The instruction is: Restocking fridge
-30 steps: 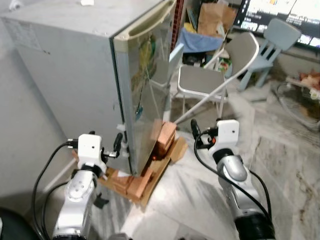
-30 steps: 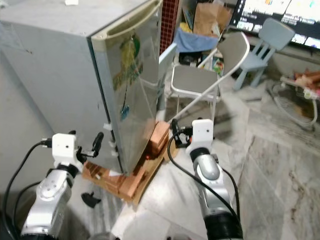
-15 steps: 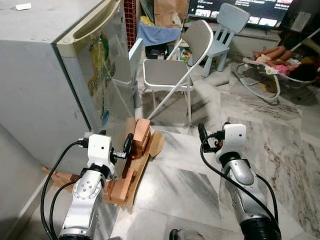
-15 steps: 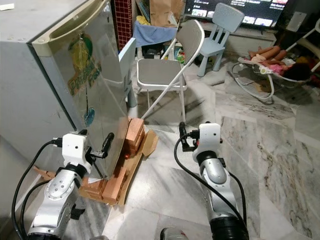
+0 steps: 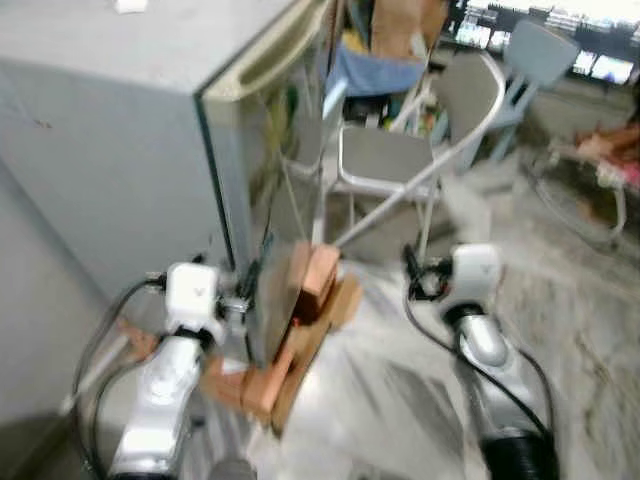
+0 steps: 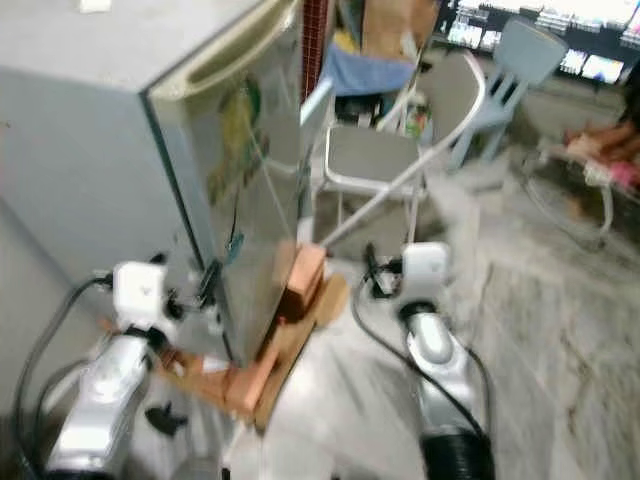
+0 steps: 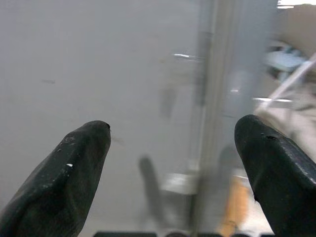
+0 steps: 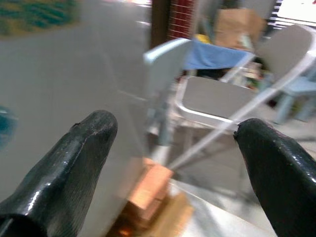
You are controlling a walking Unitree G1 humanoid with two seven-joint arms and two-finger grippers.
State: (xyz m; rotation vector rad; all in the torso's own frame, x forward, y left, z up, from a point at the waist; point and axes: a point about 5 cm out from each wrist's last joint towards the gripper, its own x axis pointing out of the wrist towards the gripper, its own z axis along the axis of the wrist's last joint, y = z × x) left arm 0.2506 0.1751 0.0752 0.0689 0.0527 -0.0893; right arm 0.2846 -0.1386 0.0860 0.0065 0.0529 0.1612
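Note:
A grey fridge (image 5: pixel 130 130) stands on the left, its door (image 5: pixel 285 170) shut and bearing a yellow-green sticker. It rests on bricks (image 5: pixel 310 285) and cardboard. My left gripper (image 5: pixel 245 292) is held at the fridge's lower front corner, close to the door's edge. In the left wrist view that gripper (image 7: pixel 175 148) is open, facing the grey side and the door seam. My right gripper (image 5: pixel 413 272) hangs over the floor to the right of the door. Seen from its own wrist, the right gripper (image 8: pixel 177 148) is open and holds nothing.
A grey folding chair (image 5: pixel 395 155) stands just past the door. Behind it are a blue cloth heap (image 5: pixel 370 70), a brown bag (image 5: pixel 405 25) and a small blue chair (image 5: pixel 545 55). Marble floor (image 5: pixel 580 300) spreads to the right. A wall closes the left side.
The whole picture has swung and is blurred, so the camera is moving. Both arms are moving too, with their fingers open.

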